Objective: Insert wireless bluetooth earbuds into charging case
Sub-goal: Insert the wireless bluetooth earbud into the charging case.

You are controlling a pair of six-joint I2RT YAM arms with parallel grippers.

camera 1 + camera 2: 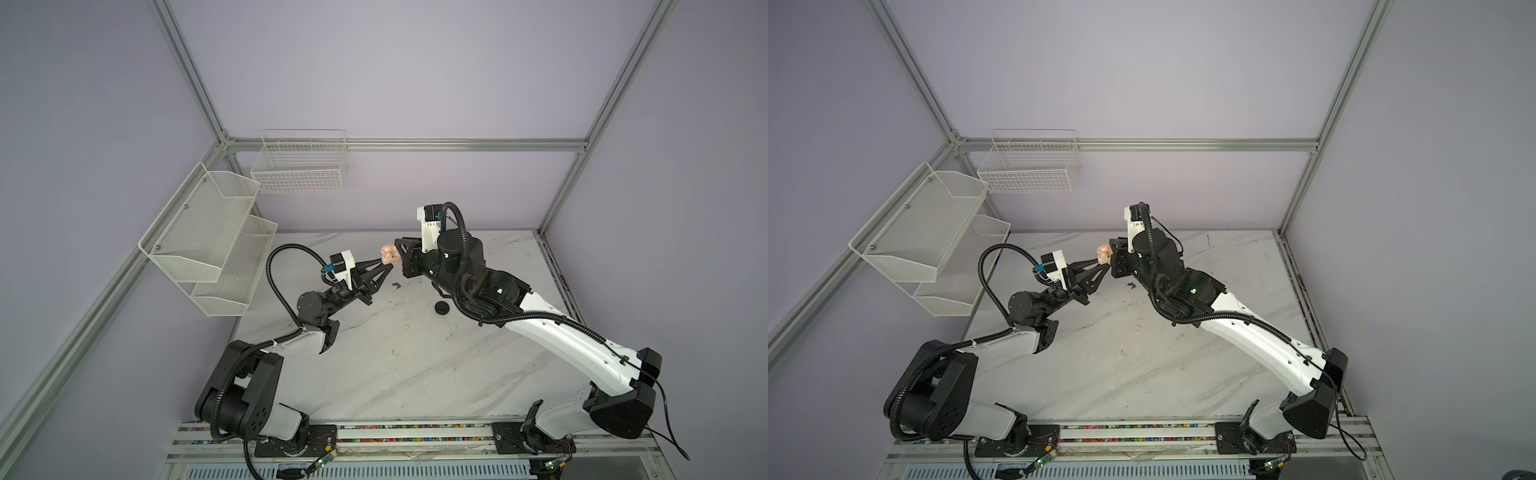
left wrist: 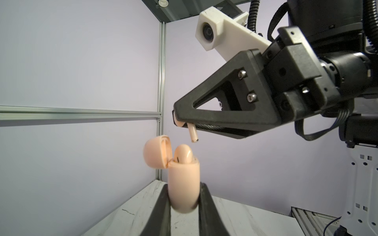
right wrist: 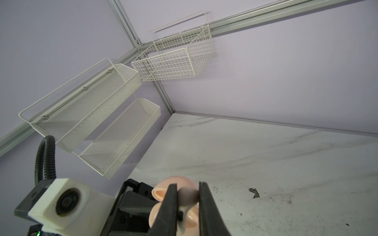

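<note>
The left gripper is clamped on the lower body of a peach-pink charging case, held upright above the table toward its back middle; its lid is flipped open and one pink earbud sits inside; the right gripper, nearly closed, pinches the second earbud by its head, stem pointing down just above the opening, not touching; a round black case lies on the marble beside the right arm.
</note>
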